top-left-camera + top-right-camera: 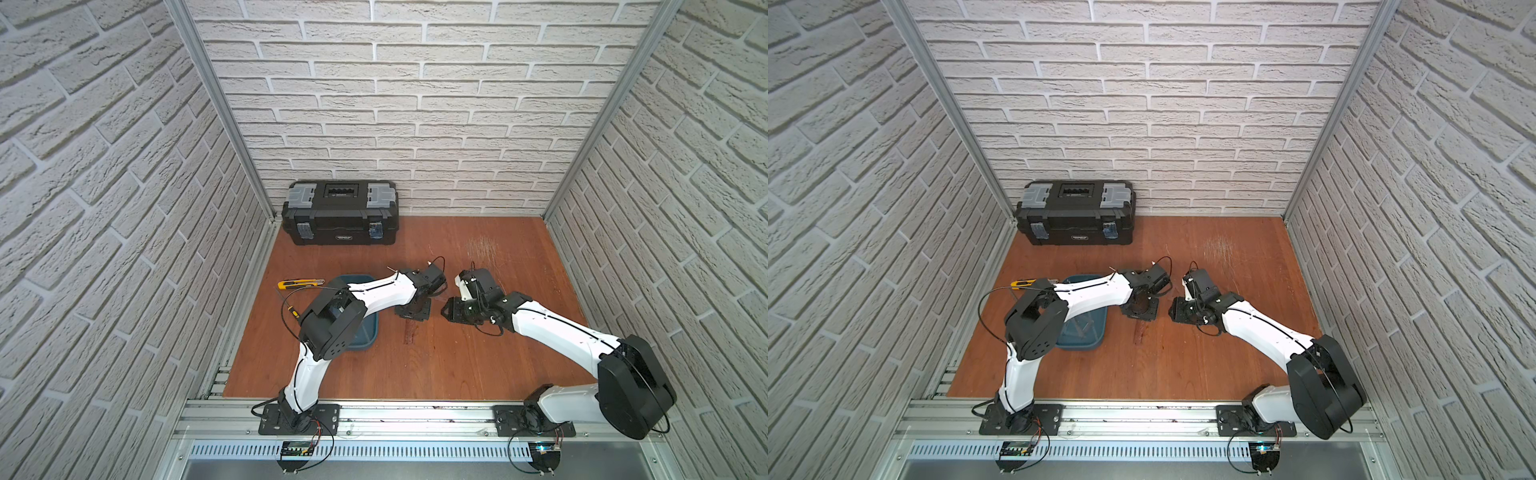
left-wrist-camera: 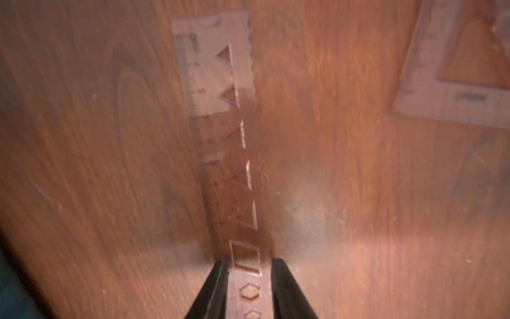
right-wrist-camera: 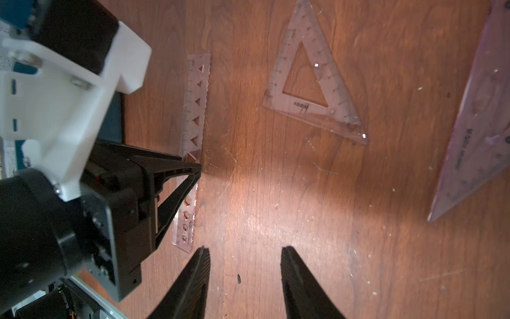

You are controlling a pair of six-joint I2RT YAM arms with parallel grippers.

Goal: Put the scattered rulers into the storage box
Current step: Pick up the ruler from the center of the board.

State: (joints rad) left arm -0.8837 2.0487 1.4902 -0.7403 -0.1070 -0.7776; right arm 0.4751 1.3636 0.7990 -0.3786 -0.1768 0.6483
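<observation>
Left gripper point(image 2: 249, 262) flanking straight ruler point(image 2: 218, 82) edges, right gripper point(image 3: 245, 254) parted

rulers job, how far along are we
Done: the storage box seems to hold a few strips, likely rulers, too faint to be sure. In hand: the left tool straddles the straight ruler lying on the table; grip unclear. The right tool is open and empty. To do: that ruler, the small set square and the large set square.
</observation>
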